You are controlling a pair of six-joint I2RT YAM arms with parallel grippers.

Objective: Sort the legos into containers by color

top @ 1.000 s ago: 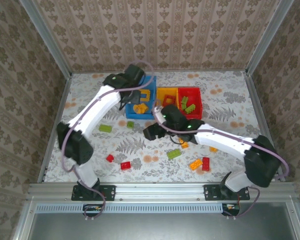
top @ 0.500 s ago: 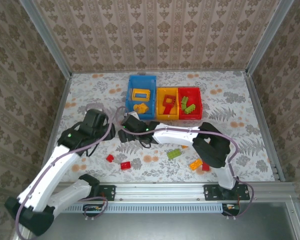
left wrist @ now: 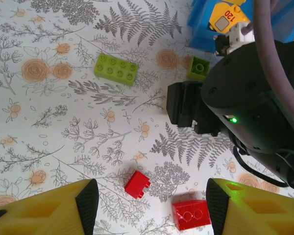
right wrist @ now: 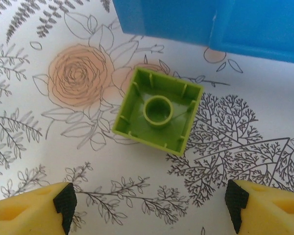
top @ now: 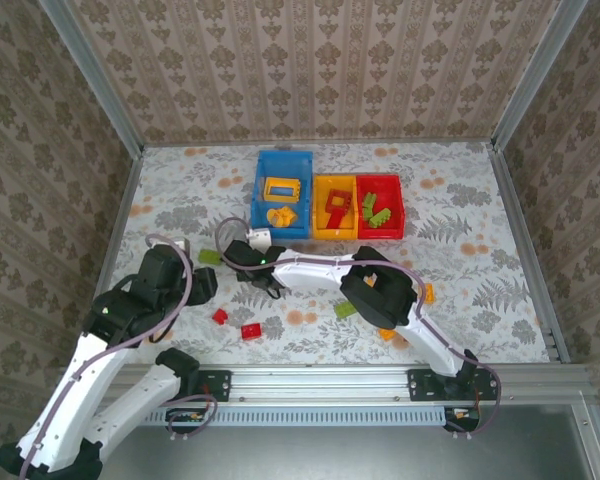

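Note:
My left gripper (top: 200, 285) (left wrist: 151, 205) hangs open over the table's left front. A small red brick (left wrist: 137, 184) (top: 220, 316) lies between its fingers' line, and a larger red brick (left wrist: 191, 214) (top: 251, 331) lies toward the right finger. My right gripper (top: 242, 258) (right wrist: 149, 205) is open and empty, reaching left just in front of the blue bin (top: 263, 215) (right wrist: 210, 24). An upside-down green square brick (right wrist: 158, 111) (left wrist: 198, 68) lies just ahead of its fingertips. A flat green brick (left wrist: 115, 69) (top: 210, 257) lies to the left.
The blue bin holds orange-yellow pieces, the yellow bin (top: 317, 205) red ones, the red bin (top: 399, 205) green ones. A green brick (top: 345, 309) and orange bricks (top: 388, 333) lie under the right forearm. The right arm stretches across the table's middle.
The left arm has swung from over the blue bin back to the near left, above the red bricks. The right gripper has reached leftward to the green square brick.

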